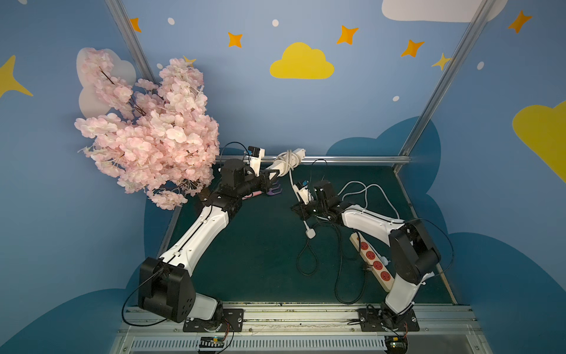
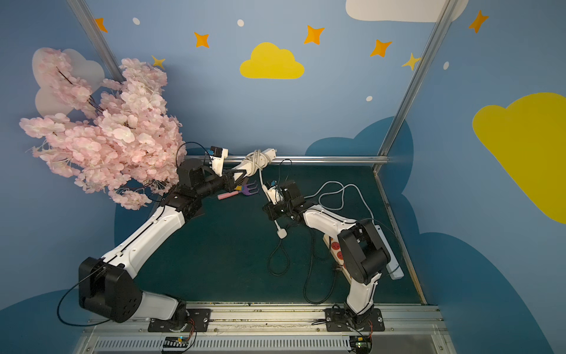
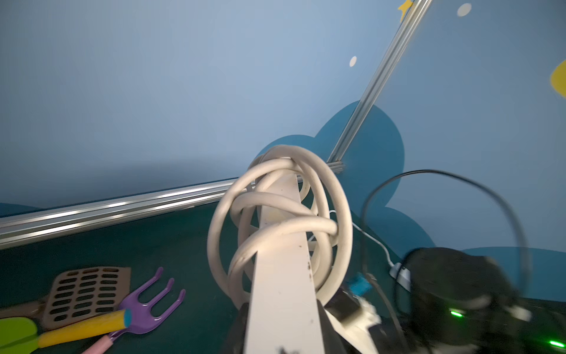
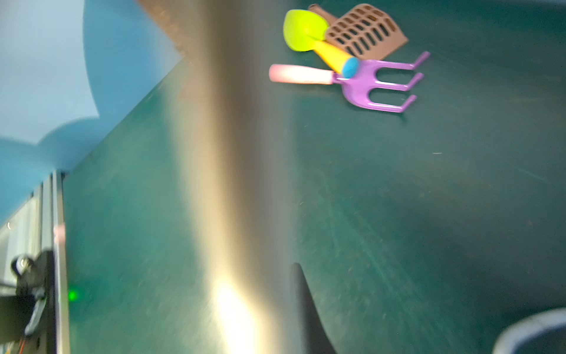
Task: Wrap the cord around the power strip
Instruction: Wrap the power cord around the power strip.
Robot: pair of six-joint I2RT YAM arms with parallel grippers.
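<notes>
Your left jaws are clamped on the near end of the power strip (image 1: 298, 152). They hold it in the air above the far edge of the tabletop (image 1: 260, 245), a little left of that edge's middle. Its long axis runs away from those jaws toward the far right corner, with the free end tilted up. Several turns of the cord (image 1: 287, 161) ring the strip's middle, and in the left wrist view they sit loose rather than snug.

From those turns the tail drops toward the near edge into your right jaws. These are closed and, as far as both top views show, pinch the cord just above the plug (image 1: 311, 234), which dangles below them. The right wrist view is too blurred to confirm the grip.

The tail lies on the near side of the strip, crossing its long axis almost square, and your right arm is the nearer one. Little cord looks left, so I judge one short pass around the strip, or a tuck, remains. A second strip with red sockets (image 1: 374, 260) lies flat under your right arm.
</notes>
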